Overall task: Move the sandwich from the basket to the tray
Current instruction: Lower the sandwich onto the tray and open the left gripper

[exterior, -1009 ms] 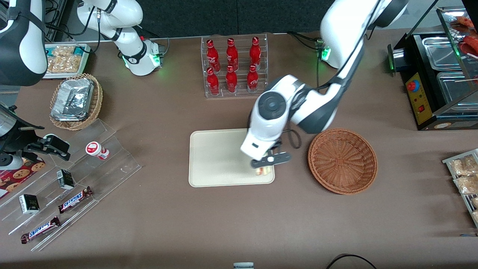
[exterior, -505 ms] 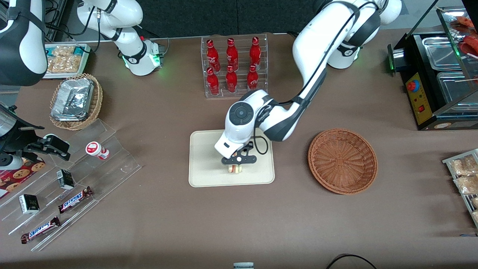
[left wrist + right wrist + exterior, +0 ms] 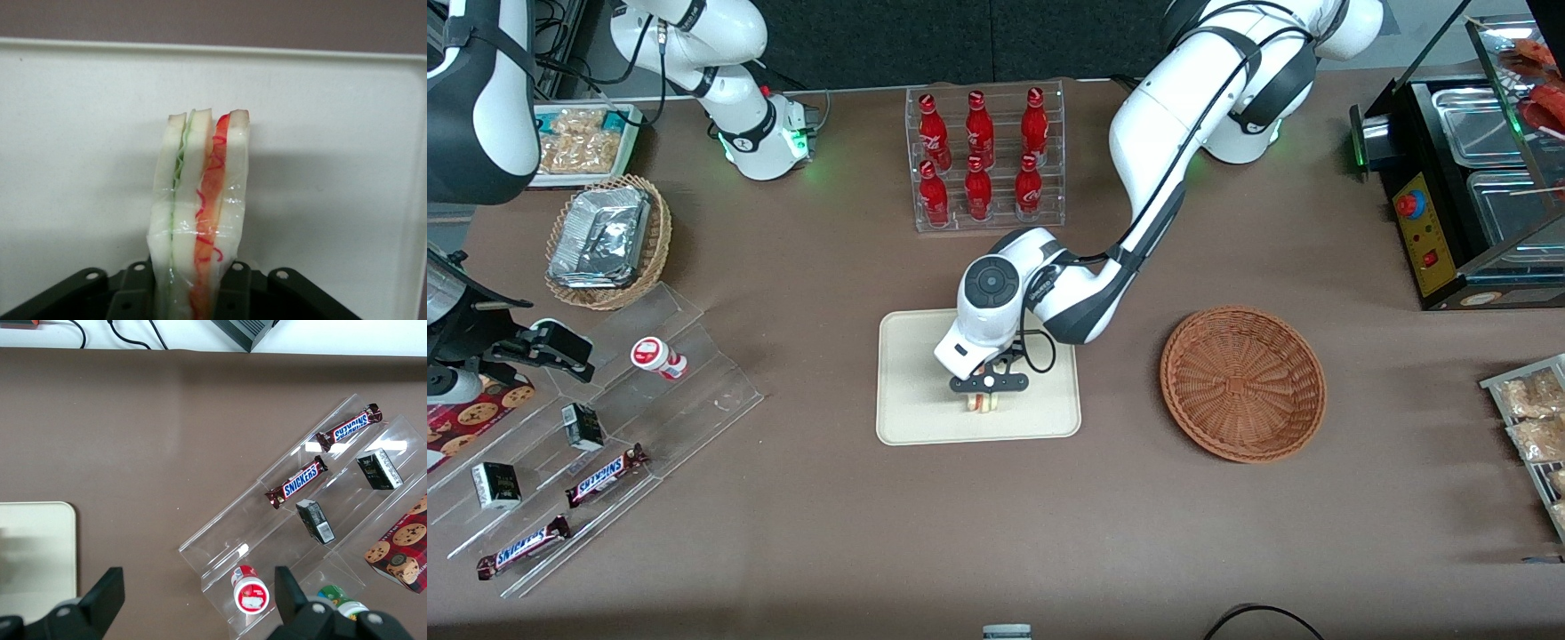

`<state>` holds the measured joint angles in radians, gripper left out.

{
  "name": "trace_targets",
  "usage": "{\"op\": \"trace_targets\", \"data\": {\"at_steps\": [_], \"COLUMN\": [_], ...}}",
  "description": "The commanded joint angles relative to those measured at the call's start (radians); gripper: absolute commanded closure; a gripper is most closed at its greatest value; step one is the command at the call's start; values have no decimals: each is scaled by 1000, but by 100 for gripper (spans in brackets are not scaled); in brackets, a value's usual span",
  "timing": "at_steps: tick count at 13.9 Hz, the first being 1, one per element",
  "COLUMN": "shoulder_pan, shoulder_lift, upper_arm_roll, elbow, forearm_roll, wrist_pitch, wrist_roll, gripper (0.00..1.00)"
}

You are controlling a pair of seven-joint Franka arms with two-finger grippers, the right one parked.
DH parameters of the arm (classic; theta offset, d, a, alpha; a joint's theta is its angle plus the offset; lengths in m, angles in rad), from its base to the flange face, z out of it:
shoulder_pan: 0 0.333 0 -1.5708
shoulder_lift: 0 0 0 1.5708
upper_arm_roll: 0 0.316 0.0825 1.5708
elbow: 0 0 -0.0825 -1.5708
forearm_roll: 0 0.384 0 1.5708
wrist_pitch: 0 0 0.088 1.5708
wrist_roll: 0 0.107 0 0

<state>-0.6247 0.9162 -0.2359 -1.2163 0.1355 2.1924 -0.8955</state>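
My gripper [image 3: 980, 398] hangs low over the middle of the cream tray [image 3: 911, 400], shut on the sandwich [image 3: 980, 404]. In the left wrist view the sandwich [image 3: 200, 213] stands upright between the fingers [image 3: 235, 287], wrapped in clear film, with green and red filling showing between white bread slices. The tray [image 3: 80, 133] fills the ground beneath it. The reddish-brown wicker basket [image 3: 1242, 382] sits empty on the table, toward the working arm's end.
A clear rack of red bottles [image 3: 983, 156] stands farther from the front camera than the tray. A tan basket with foil containers [image 3: 607, 238] and a clear stepped stand with Snickers bars [image 3: 605, 473] lie toward the parked arm's end. A black warmer [image 3: 1467, 178] stands at the working arm's end.
The gripper carried the sandwich from the tray's basket-side edge to over its middle, then shifted slightly and sank a little lower.
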Motion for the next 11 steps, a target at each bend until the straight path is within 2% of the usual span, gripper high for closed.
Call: {"op": "trace_targets", "data": {"at_steps": [1, 4, 6, 8, 10, 11], "shoulder_pan": [22, 88, 172, 236, 354, 399], "shoulder_lift": [-54, -167, -258, -344, -472, -529], "upper_arm_roll": [9, 7, 1, 3, 3, 3], "elbow": [24, 23, 8, -17, -147, -216], "forearm_roll": [0, -57, -76, -112, -171, -175], "wrist_pitch": [-32, -137, -227, -374, -408, -408], "wrist_roll": [-25, -11, 18, 168, 289, 343], "gripper": [0, 0, 0, 0, 1, 1]}}
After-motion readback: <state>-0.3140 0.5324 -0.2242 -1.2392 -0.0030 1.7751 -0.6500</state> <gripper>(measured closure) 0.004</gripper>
